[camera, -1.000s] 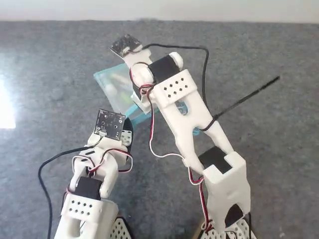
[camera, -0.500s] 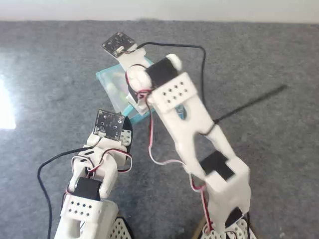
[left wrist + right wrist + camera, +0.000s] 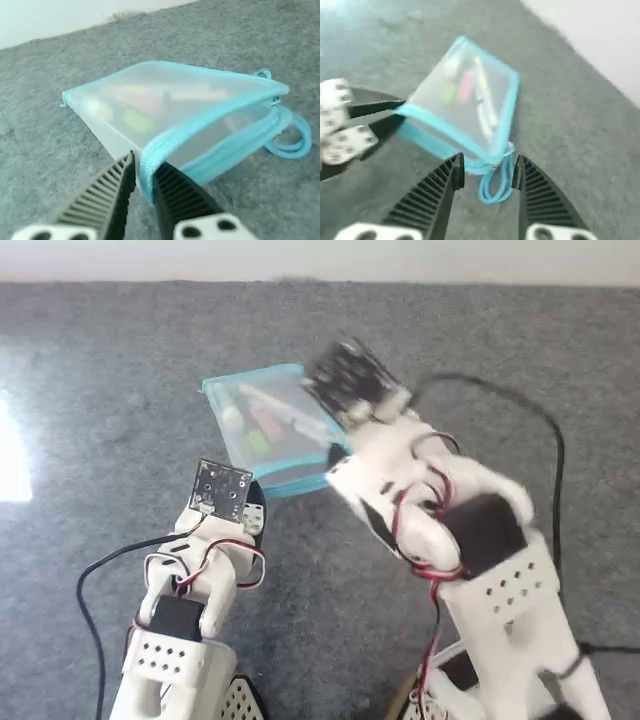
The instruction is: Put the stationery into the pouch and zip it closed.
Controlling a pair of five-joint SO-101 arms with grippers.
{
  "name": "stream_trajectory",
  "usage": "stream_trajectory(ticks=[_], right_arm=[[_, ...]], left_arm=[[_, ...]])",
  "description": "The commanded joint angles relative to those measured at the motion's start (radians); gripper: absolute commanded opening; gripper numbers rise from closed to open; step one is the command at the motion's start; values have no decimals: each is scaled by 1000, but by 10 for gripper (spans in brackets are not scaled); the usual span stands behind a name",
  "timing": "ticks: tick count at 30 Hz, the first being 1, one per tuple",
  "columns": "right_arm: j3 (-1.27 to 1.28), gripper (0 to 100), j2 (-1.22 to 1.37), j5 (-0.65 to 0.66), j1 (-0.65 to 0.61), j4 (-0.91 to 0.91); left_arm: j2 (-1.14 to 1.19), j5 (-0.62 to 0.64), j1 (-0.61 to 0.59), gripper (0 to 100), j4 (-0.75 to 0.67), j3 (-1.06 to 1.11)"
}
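Observation:
The translucent pouch [image 3: 268, 428] with a blue zip edge lies on the grey carpet, with pink, green and yellow stationery [image 3: 468, 87] showing through its side. In the left wrist view my left gripper [image 3: 143, 164] is shut on the pouch's [image 3: 170, 107] blue edge at the near corner. My right gripper [image 3: 487, 170] is open above the carpet, just off the pouch's [image 3: 465, 100] strap end, and holds nothing. The blue loop strap [image 3: 495, 186] lies between its fingers, below them. The left gripper [image 3: 375, 117] shows at the pouch's other corner in the right wrist view.
Grey carpet [image 3: 120, 360] covers the whole table up to a pale wall [image 3: 320, 258] at the back. A black cable [image 3: 500, 400] arcs over the right arm. Both arm bases stand at the near edge.
The right arm has pulled back from over the pouch toward the near right, uncovering the pouch. The left arm has kept still, holding the corner.

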Motion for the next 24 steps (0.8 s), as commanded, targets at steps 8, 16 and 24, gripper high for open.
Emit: stream_trajectory(ticks=[8, 16, 24], right_arm=[[628, 173, -47, 150, 130, -561], [614, 247, 213, 146, 128, -751], [626, 306, 239, 146, 53, -780]], left_arm=[[-12, 2, -130, 12, 98, -154], [-9, 3, -157, 11, 153, -205], [-6, 28, -164, 11, 157, -213]])
